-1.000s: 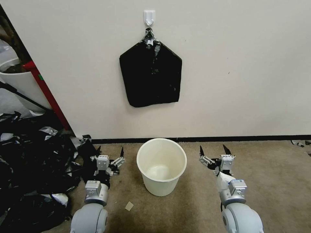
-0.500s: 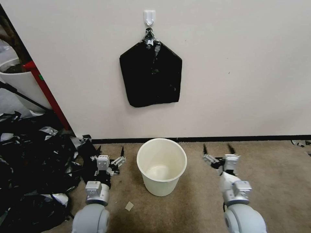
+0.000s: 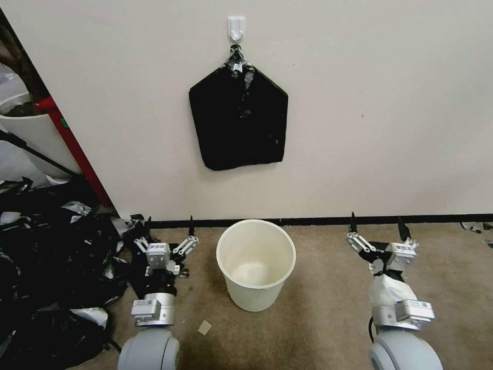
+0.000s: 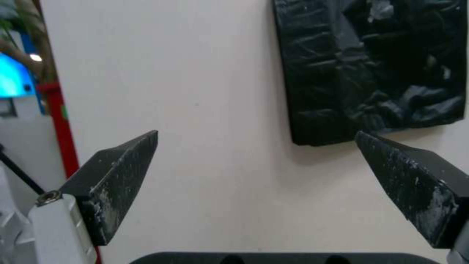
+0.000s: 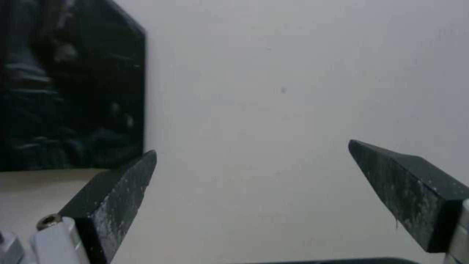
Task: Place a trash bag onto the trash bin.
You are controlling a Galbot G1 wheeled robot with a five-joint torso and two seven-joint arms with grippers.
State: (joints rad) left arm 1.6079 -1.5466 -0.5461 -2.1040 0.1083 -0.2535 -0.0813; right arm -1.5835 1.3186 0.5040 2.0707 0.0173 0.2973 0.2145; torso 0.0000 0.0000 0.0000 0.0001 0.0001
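My left gripper (image 3: 168,226) hovers high above the carpet (image 3: 318,303), left of the trash bin (image 3: 256,264), jaws spread wide with nothing between them. My right gripper (image 3: 376,222) is well off to the bin's right, also wide apart and empty. The cream bin stands upright on the carpet between my two arms, near the wall (image 3: 385,103), its mouth bare. On the wall above it a flat black pack (image 3: 239,118) hangs from a white hook (image 3: 236,28). A heap of black plastic scraps (image 3: 51,257) lies at far left.
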